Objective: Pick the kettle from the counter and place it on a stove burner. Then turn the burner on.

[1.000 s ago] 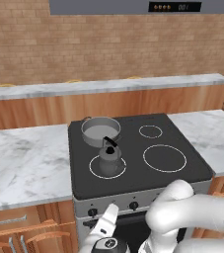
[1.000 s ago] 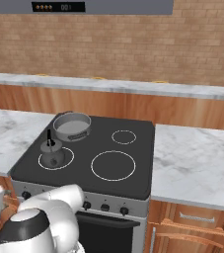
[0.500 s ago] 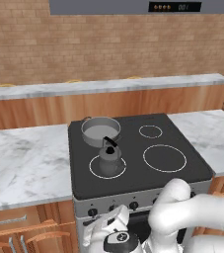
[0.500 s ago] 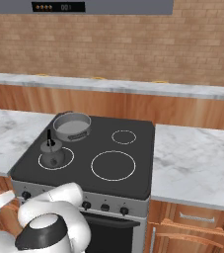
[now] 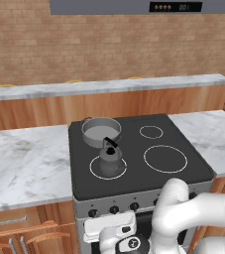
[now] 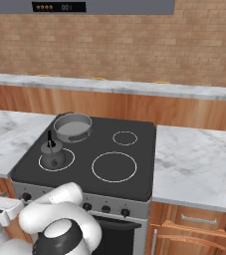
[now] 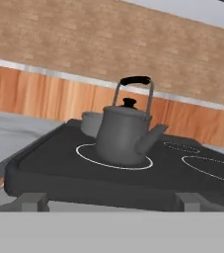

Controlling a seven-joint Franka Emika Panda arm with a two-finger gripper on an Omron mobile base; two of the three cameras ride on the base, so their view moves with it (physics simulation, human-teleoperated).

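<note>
Currently: pincer (image 5: 115, 229) wide open, holding nothing, low before the stove front.
Kettle (image 5: 110, 157) stands upright inside the stove burner (image 5: 108, 167) ring, just in front of the grey pot (image 5: 101, 131); placement looks complete. Arm folds down below the cooktop edge, hand level with the knobs (image 5: 113, 210), presumably for switching on.

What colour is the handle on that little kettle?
Black, arching over the dark-grey kettle; the hand view shows it best.

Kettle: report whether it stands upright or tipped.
Upright. The kettle sits flat inside the stove burner ring, handle arched overhead and lid knob on top.
</note>
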